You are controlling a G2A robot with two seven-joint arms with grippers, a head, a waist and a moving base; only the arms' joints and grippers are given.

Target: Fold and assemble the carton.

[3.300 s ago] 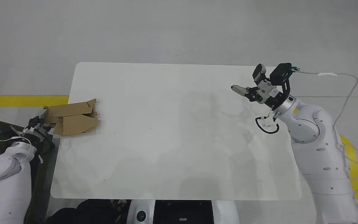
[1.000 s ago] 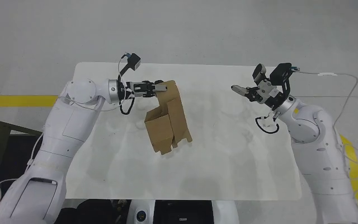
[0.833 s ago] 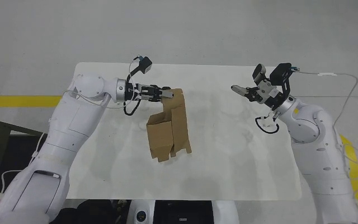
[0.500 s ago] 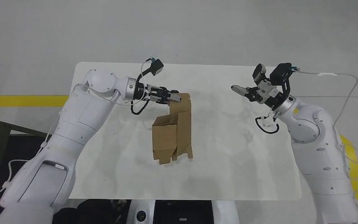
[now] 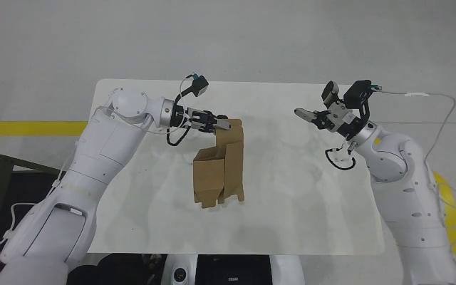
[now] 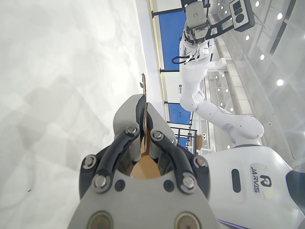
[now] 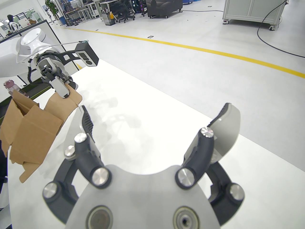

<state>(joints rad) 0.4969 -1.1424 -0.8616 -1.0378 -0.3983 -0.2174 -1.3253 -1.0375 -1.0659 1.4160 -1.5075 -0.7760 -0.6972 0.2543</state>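
The white worktop [image 5: 285, 214] carried the brown carton [image 5: 214, 174] near its middle, a little toward the far edge. The carton stood partly opened into a rough tube, its flaps loose and unfolded and its lower end apparently resting on the worktop. No end looked closed, so most of the folding and tucking seemed left to do. The left gripper [image 5: 222, 123] was pinched narrowly on the carton's upper flap edge, holding it up. The right gripper [image 5: 313, 100] hung spread wide and holding nothing near the far right corner, well apart from the carton.
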